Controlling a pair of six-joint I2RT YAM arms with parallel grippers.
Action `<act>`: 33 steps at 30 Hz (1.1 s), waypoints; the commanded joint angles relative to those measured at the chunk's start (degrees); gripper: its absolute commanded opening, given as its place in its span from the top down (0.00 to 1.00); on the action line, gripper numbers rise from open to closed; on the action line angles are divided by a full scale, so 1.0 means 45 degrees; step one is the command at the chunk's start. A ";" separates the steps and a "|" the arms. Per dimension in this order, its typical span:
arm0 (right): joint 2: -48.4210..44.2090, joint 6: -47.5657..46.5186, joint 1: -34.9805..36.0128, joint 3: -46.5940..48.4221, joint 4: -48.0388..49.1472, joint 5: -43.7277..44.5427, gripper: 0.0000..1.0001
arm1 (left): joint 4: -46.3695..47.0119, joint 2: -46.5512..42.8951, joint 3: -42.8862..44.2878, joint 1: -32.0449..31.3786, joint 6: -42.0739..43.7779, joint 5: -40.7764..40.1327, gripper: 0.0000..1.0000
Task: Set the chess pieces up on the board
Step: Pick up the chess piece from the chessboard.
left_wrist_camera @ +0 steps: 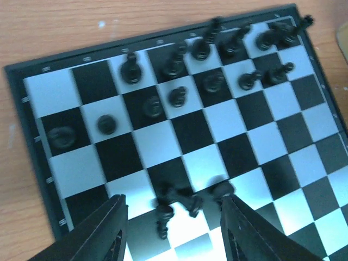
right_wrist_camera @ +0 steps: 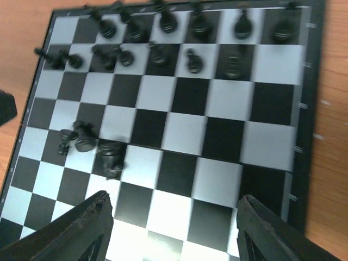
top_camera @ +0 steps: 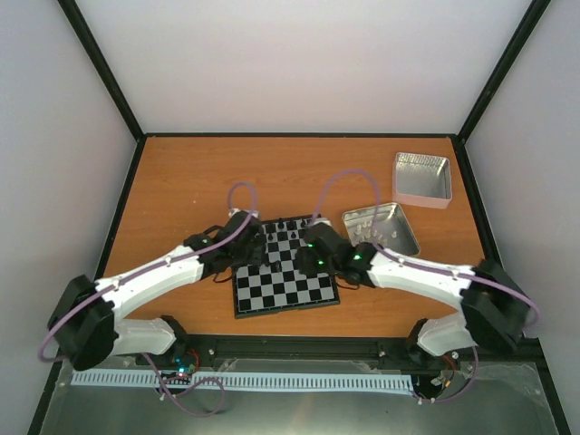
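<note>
The pieces point(left_wrist_camera: 130, 70) partly fill the two far rows of the board point(left_wrist_camera: 255, 147), which lies on the table point(top_camera: 181, 181). A few pieces cluster mid-board. The left gripper point(left_wrist_camera: 171, 209) straddles that cluster, jaws apart, gripping nothing. The right gripper point(right_wrist_camera: 174, 198) is likewise spread and empty.

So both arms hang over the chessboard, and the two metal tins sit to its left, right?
No. The top external view shows the metal tins to the right of the chessboard, not the left. The rest holds.
</note>
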 commanded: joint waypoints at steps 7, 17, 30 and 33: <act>0.5327 -0.4131 0.2076 0.4756 -0.0648 -0.0073 0.49 | 0.0570 -0.3448 -0.2301 0.3402 -0.1030 0.1709 0.51; 0.7092 -0.5416 0.2394 0.6298 -0.1407 -0.0040 0.66 | 0.0591 -0.4538 -0.2879 0.4434 -0.0867 0.2647 0.50; 0.7646 -0.5436 0.2337 0.6178 -0.1227 0.0601 0.65 | 0.0683 -0.4230 -0.2783 0.4433 -0.0809 0.2775 0.50; 0.7780 -0.5382 0.2185 0.6182 -0.1147 0.0524 0.67 | 0.0607 -0.4246 -0.2763 0.4433 -0.0880 0.2689 0.49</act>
